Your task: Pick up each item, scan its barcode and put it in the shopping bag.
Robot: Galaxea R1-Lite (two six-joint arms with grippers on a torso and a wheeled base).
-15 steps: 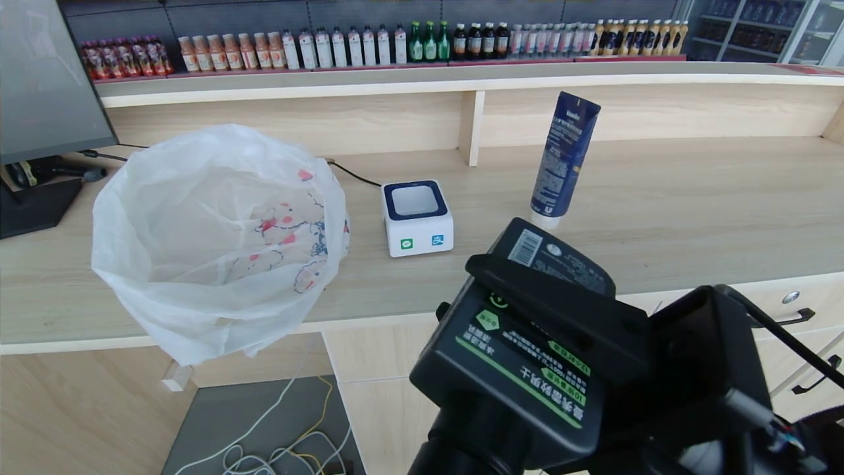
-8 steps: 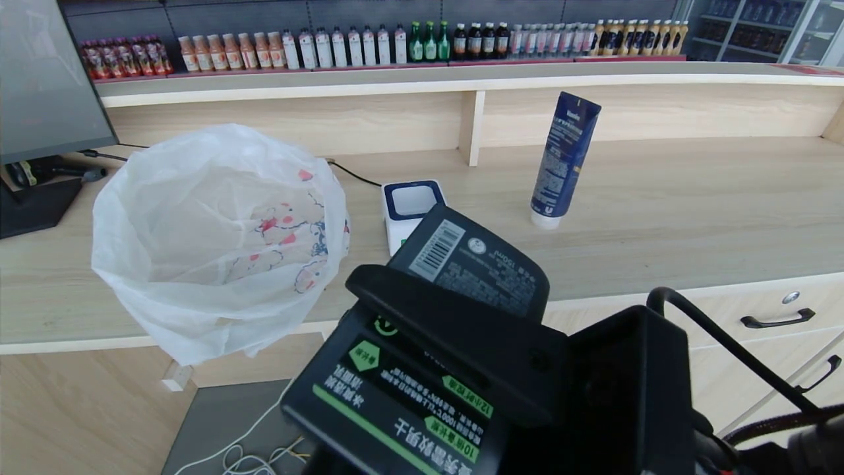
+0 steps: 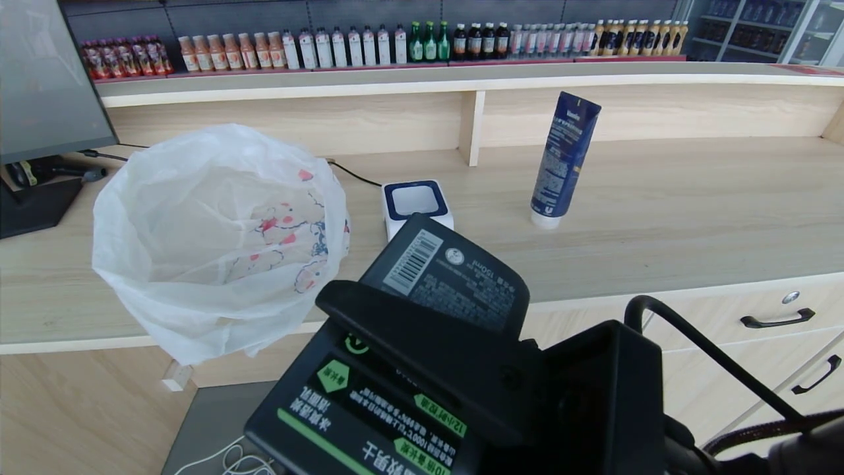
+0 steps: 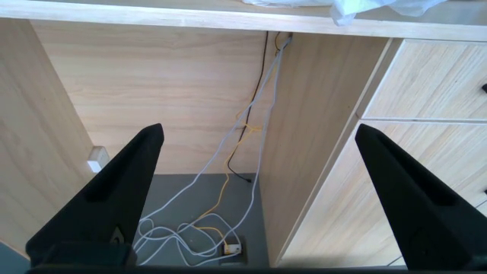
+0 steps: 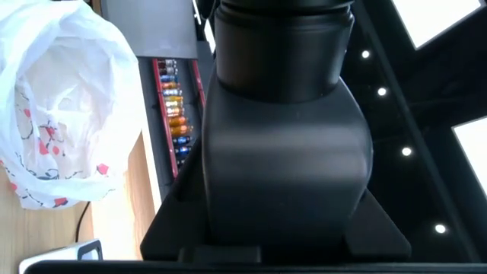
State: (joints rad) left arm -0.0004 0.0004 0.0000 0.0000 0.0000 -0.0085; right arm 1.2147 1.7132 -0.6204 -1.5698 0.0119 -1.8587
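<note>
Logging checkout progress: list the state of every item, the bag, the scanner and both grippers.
black tube: held off the counter, barcode facing up.
right gripper: shut on the black tube.
left gripper: open, empty, below the counter.
blue tube: upright on its cap, on the counter.
shopping bag: mouth open, nothing seen inside.
scanner: on the counter, window facing up.

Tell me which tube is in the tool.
The black tube, gripped with its barcode facing up; the blue tube stands upright, free, on the counter.
</note>
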